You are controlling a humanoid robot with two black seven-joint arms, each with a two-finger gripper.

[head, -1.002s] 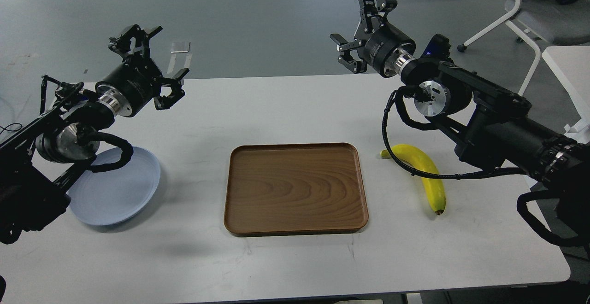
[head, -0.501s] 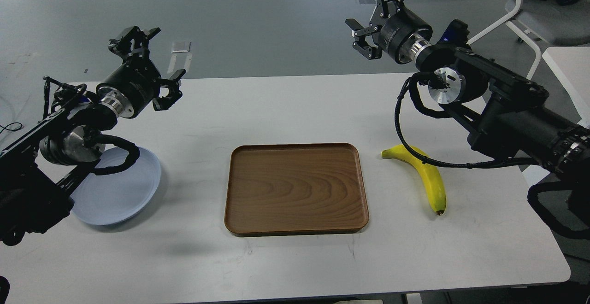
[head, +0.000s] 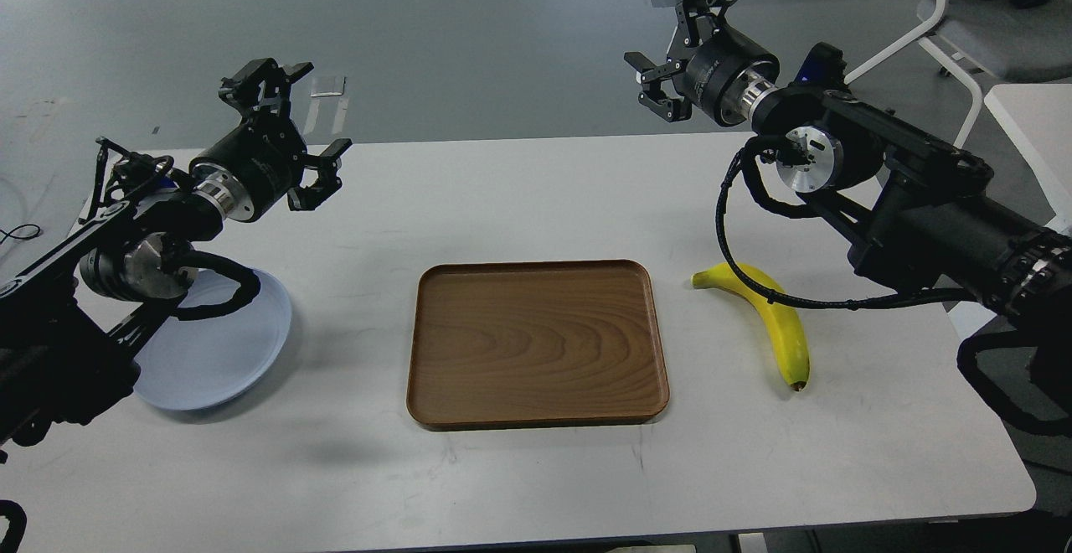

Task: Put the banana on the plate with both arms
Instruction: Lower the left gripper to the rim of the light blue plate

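The yellow banana (head: pixel 780 324) lies on the white table (head: pixel 536 201) to the right of the wooden tray, its green stem pointing left and its dark tip toward me. The pale blue-grey plate (head: pixel 222 352) lies at the table's left, partly hidden by my left arm. My left gripper (head: pixel 295 126) is open and empty, held in the air above the table's far left. My right gripper (head: pixel 677 38) is open and empty, raised above the table's far edge, well behind the banana. A black cable of the right arm crosses over the banana.
A brown rectangular wooden tray (head: pixel 538 342) lies in the middle of the table between plate and banana. A white office chair (head: pixel 963 25) and the corner of another white table (head: pixel 1034 126) stand at the far right on the grey floor.
My right gripper first rose up and to the right, then came back a little down and left. My left gripper shifted slightly right and toward the table's middle. Banana and plate have not moved.
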